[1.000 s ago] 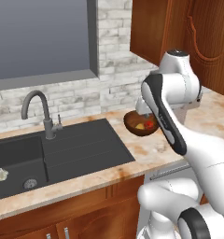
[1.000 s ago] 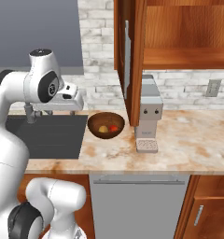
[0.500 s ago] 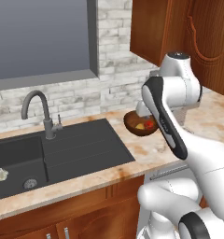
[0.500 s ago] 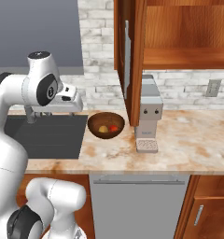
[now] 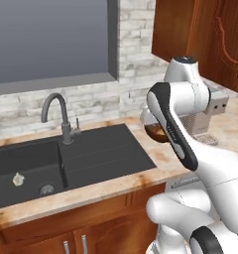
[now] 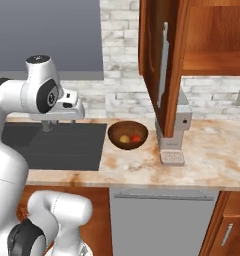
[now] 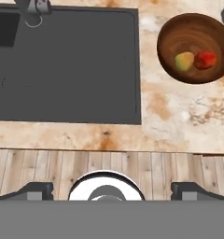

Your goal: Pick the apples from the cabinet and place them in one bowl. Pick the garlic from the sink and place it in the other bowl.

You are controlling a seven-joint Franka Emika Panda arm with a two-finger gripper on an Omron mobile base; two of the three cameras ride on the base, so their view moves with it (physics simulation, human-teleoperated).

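Note:
Both apples lie in the deep reddish-brown bowl [image 6: 127,135] [image 7: 194,49] on the counter: the yellow-green one [image 7: 184,61] [image 6: 124,138] beside the red one [image 7: 205,59] [image 6: 136,138]. The garlic [image 5: 18,179] rests in the deep basin of the black sink [image 5: 106,154] [image 6: 57,145] [image 7: 67,65], next to the drain [image 5: 46,189]. My gripper [image 7: 115,189] hangs open and empty high above the counter's front edge, in front of the sink's drainboard. The cabinet [image 6: 212,65] stands open above the counter. The other bowl is out of view.
A grey gooseneck tap [image 5: 56,116] rises behind the sink. The open cabinet door [image 6: 159,65] hangs over the counter just right of the bowl. A grey coffee machine [image 6: 179,127] [image 5: 217,106] stands under the cabinet.
My arm has swung a little left, toward the sink. The gripper has stayed open; the apples and garlic have not moved.

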